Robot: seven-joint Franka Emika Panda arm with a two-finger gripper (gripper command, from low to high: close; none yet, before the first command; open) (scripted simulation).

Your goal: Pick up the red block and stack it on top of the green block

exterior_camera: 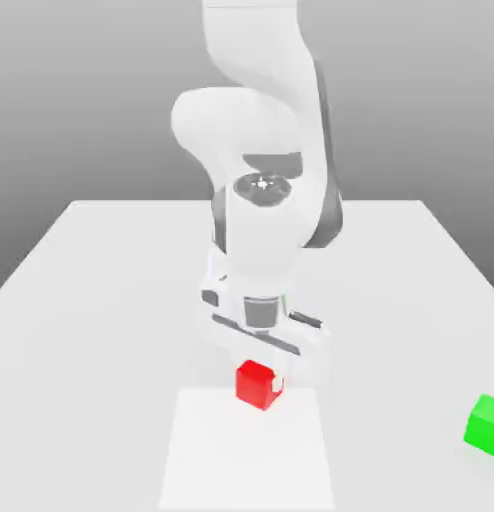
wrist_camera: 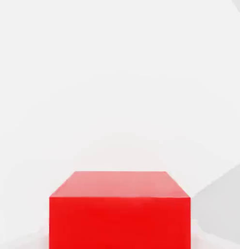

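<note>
Red block: a small glossy red cube [exterior_camera: 258, 385] sits low at the middle of the exterior view, on the white table [exterior_camera: 81, 300], its lower edge reaching onto a brighter white rectangular patch [exterior_camera: 246, 450] of the tabletop.
Red block, hand view: the same cube [wrist_camera: 120, 209] looms close against a plain white surface, its top face and one side face visible.
Green block: a bright green cube [exterior_camera: 486, 424] rests on the table at the exterior view's right edge, well apart from the red cube and partly cut off by the frame.
Arm: a white Franka arm [exterior_camera: 256, 130] bends down from the top of the exterior view, its wrist pointing straight down over the red cube.
Claw: the white two-finger gripper [exterior_camera: 261, 378] hangs directly at the red cube; one pale fingertip [exterior_camera: 278, 381] shows against the cube's side toward the exterior view's right.
Claw state: I cannot tell whether the fingers are pressing the cube or standing just off it.
Stacking: the red cube is on the table, not on the green one.
</note>
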